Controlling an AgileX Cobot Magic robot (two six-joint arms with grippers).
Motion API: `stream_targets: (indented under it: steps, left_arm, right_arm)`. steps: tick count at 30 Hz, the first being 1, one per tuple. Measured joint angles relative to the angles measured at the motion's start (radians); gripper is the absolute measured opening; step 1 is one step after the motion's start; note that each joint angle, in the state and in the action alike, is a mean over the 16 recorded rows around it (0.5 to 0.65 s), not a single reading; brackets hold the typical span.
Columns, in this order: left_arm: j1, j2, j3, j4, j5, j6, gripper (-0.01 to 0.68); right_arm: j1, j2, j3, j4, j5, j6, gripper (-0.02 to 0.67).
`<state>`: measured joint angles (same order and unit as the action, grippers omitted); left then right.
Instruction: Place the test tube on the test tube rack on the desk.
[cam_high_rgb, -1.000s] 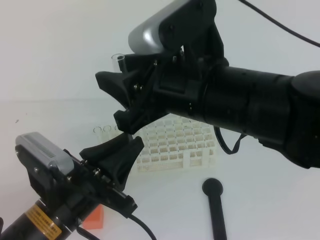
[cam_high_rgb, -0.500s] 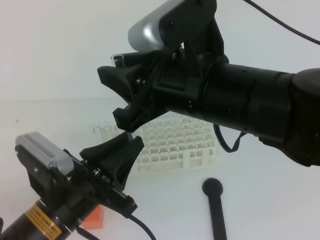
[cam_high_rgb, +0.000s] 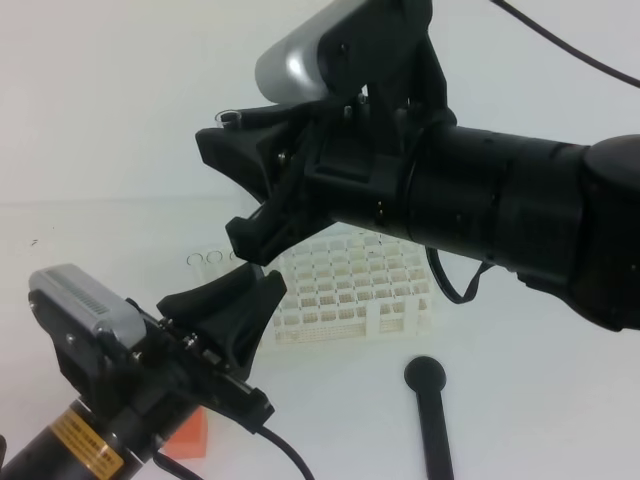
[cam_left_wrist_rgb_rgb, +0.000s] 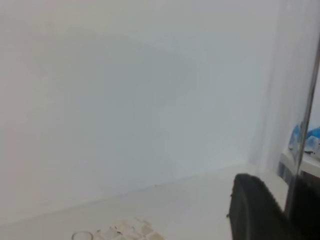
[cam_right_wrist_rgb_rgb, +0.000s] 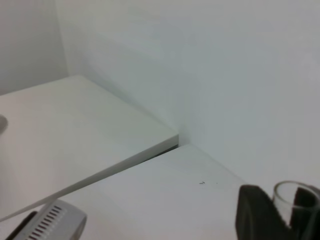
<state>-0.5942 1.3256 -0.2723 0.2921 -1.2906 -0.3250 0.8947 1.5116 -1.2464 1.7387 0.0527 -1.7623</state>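
The test tube shows only as a thin ringed rim above the upper finger of my right gripper, which hangs high over the desk. In the right wrist view the test tube's open rim sits between the black fingers, which close on it. My left gripper is raised just below, in front of the white test tube rack. Its fingers overlap and their gap is hidden. One dark left finger shows in the left wrist view.
Clear tubes stand in the rack's left end. A black round-ended stick lies right of the front edge, and an orange block sits under the left arm. Cables trail from both arms.
The right gripper's upper finger has risen around the tube, so less of the tube shows above it. The left gripper has stayed in place.
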Motion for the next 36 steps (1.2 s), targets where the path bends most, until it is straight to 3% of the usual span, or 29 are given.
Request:
stream_targets:
  steps: [5,9,13,23,36]
  left_arm:
    - [0.000,-0.007,0.024,-0.008,-0.004,0.000,0.270]
    - [0.000,-0.038,0.067,-0.029,-0.011,0.009,0.301]
    - [0.000,-0.093,0.132,-0.068,-0.019,0.035,0.243]
    - [0.000,-0.282,0.280,-0.149,-0.014,0.094,0.019]
    - [0.000,-0.354,0.304,-0.152,0.012,0.097,0.000]
  right_arm:
    - [0.000,-0.001,-0.004,0.000,-0.016,-0.029,0.125]
    - [0.000,-0.008,-0.007,0.000,-0.049,-0.058,0.125]
    - [0.000,-0.027,-0.009,0.001,-0.099,-0.089,0.125]
    - [-0.002,-0.091,-0.014,0.003,-0.201,-0.145,0.125]
    - [-0.004,-0.108,-0.018,0.007,-0.215,-0.182,0.125]
